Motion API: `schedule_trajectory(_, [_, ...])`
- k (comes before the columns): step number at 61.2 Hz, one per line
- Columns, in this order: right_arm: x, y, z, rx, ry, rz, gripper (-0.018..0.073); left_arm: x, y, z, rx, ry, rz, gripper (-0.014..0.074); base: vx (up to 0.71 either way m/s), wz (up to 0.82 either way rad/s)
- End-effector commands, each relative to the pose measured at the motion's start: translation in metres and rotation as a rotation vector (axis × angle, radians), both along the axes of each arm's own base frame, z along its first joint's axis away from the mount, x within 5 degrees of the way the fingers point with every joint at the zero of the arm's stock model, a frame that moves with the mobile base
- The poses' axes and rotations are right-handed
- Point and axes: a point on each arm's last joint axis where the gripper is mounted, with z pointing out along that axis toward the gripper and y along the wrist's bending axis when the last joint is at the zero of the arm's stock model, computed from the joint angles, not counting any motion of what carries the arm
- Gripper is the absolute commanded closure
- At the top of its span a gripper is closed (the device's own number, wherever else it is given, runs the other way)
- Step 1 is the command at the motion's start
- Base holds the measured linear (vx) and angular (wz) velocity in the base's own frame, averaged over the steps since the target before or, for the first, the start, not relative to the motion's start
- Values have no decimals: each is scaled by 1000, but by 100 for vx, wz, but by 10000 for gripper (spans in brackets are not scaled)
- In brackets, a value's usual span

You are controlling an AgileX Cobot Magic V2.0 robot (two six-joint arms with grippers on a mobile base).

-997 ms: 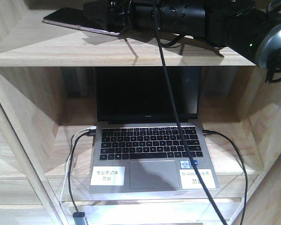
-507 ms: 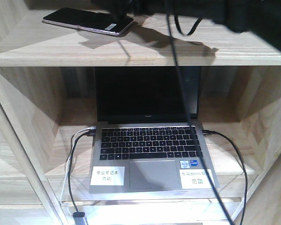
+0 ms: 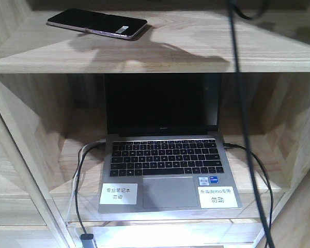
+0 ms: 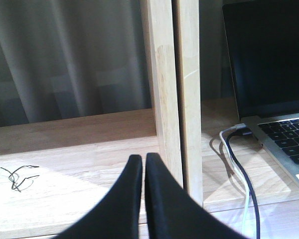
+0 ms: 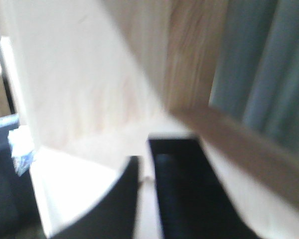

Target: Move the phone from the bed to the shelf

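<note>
One phone is lying flat near the back-left corner of the top board of the shelf, free of any grip, so you are looking at a placement that seems finished. Below it, the laptop is sitting open on the lower board with cables trailing off its left edge. Your left gripper is showing its fingers pressed nearly together, holding nothing, beside an upright plank. Your right gripper is appearing blurred; its fingers seem narrow and empty, close to a slanted panel. The risk I am judging: while you are pulling back, the dangling black cable could be snagging the board's front edge, or an arm could be clipping the panel.
</note>
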Motion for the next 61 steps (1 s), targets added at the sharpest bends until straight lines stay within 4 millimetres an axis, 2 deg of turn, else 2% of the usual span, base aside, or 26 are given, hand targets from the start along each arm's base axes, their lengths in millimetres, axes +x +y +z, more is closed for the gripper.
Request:
schedule_trajectory(1, [-27, -18, 20, 70, -58, -59, 570, -1, 0, 14, -17, -97, 3, 595, 0, 0])
schedule_trajectory(19, [-80, -55, -15, 103, -53, -224, 568, -1, 0, 14, -17, -97, 3, 595, 0, 0])
schedule_trajectory(27, [-112, -73, -31, 115, -63, -267, 568, -1, 0, 14, -17, -97, 3, 595, 0, 0])
schedule_trajectory(48, [-195, -111, -73, 164, -123, -283, 566, -1, 0, 14, -17, -97, 3, 595, 0, 0])
schedule_trajectory(61, [-237, -130, -97, 218, -181, -279, 566, -1, 0, 14, -17, -97, 3, 595, 0, 0])
